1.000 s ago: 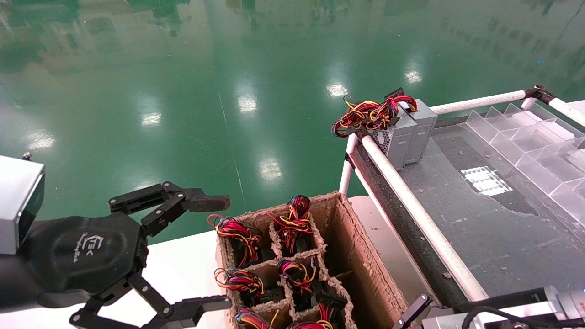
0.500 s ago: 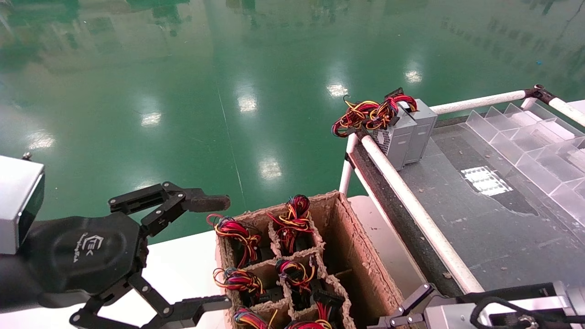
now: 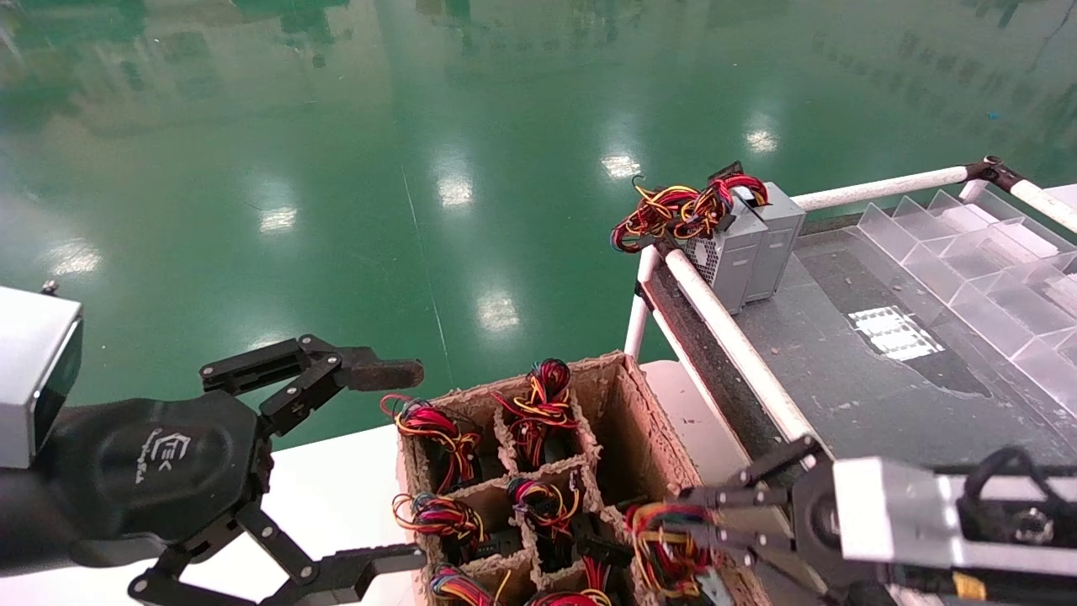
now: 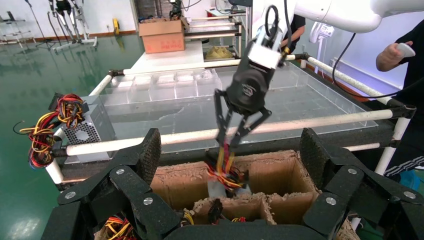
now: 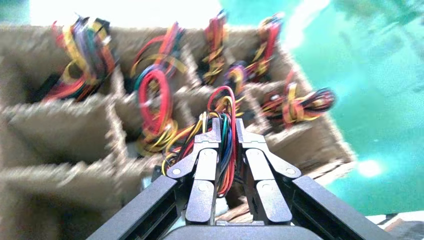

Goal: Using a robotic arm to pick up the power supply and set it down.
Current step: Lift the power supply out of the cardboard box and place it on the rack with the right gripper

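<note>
The right claw (image 3: 686,526) has risen, clamped on the power supply's (image 4: 223,186) wires.

Bright, even overhead light. Glare patches from ceiling lamps dot the glossy green floor (image 3: 471,194) well beyond the open left gripper (image 3: 383,459). The right wrist view is motion-blurred: cardboard cells (image 5: 60,130) past the right gripper (image 5: 227,131) smear, its own fingers (image 5: 207,150) sharper; a white corner overexposes
</note>
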`<state>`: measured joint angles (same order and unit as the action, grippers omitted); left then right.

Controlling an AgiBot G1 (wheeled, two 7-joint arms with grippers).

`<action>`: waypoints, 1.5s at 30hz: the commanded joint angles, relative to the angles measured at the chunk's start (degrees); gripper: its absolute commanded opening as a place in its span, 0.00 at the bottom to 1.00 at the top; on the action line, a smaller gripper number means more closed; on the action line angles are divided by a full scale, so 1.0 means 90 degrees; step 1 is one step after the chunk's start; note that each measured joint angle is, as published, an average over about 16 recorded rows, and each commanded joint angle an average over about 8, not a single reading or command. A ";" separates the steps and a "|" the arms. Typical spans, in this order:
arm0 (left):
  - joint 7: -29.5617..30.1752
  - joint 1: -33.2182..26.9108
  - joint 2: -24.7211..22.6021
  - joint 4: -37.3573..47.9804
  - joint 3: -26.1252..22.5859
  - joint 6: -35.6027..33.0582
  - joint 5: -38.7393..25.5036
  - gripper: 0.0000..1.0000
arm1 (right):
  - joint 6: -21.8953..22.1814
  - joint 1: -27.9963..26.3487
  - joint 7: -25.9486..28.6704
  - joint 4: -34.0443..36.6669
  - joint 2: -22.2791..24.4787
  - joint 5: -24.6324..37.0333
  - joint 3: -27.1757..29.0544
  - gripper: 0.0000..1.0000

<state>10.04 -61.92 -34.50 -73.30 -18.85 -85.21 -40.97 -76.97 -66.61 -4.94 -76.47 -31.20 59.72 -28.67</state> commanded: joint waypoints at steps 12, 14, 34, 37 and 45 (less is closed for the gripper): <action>-0.0002 -0.0001 0.0002 0.0000 -0.0004 0.0002 0.0003 1.00 | 0.1100 0.0317 0.0019 0.0070 -0.0119 -0.0844 0.0604 0.00; -0.0002 -0.0001 0.0002 0.0000 -0.0004 0.0002 0.0003 1.00 | 0.1198 0.0304 0.0030 0.0072 -0.0171 -0.0880 0.0637 0.00; -0.0005 -0.0002 0.0004 0.0000 -0.0010 0.0004 0.0007 1.00 | 0.2123 0.0015 0.0341 0.0543 -0.0366 -0.1266 0.1071 0.00; -0.0005 -0.0003 0.0004 0.0000 -0.0011 0.0005 0.0007 1.00 | 0.2245 -0.0036 0.0346 0.0739 -0.0374 -0.1244 0.1104 0.00; -0.0007 -0.0003 0.0005 0.0000 -0.0013 0.0006 0.0009 1.00 | 0.2386 -0.0324 0.0235 0.1610 -0.0421 -0.1058 0.1105 0.00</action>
<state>9.98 -61.95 -34.46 -73.30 -18.97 -85.16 -40.88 -55.48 -69.60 -3.28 -61.53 -35.17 50.46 -18.83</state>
